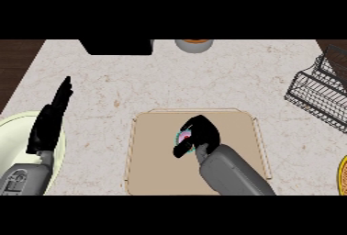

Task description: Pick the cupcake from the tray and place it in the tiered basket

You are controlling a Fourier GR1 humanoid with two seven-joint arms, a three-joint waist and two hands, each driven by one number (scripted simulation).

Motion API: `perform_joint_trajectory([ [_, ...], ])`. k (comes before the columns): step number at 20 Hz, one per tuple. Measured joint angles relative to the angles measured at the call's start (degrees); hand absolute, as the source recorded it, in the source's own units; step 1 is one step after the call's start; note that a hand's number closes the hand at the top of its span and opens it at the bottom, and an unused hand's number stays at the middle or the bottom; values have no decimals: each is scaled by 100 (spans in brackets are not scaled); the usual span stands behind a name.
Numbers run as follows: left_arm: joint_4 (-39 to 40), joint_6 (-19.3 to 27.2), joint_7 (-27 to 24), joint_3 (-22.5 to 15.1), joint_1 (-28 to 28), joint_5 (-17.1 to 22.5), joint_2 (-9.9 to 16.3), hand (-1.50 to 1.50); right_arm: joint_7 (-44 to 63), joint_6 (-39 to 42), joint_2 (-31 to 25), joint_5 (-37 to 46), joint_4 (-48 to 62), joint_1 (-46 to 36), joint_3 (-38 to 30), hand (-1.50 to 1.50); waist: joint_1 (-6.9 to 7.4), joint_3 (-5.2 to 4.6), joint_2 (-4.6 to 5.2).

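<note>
Cupcake [184,136] sits on the tan tray [152,156] in the middle of the counter [203,78], and only a bit of its pink and blue edge peeks out. At the far left, the left hand [51,120] rests over a pale round plate [13,126], fingers straight and pointing up, holding nothing. On the tray, the right hand [200,135] covers the cupcake with its fingers curled around it. At the back of the counter there is a black box [116,46], and beside it a round jar [194,45]. Far to the right stands the black wire basket [320,89], well apart from the tray. A yellow rim [343,176] shows at the right edge.
</note>
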Motion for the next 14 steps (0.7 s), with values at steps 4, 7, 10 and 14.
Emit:
perform_joint_trajectory([
  [4, -10, -121, -5, 92, 19, 29, 15, 0, -57, -208, 17, -189, -15, -80, 102, 150, 8, 7, 7],
  [7, 61, -84, -85, 116, 29, -20, -57, 0, -116, -374, 26, -154, -24, -145, -2, 150, -7, 9, 9],
  [10, -7, -136, -25, 120, 35, -14, -54, 0, -257, -401, -184, 46, 424, -598, -379, 150, 8, 10, 19],
  [14, -86, -186, 5, 97, -19, -29, -59, 0, -640, -544, -516, 436, 1464, -1286, -734, 150, 102, 12, 58],
])
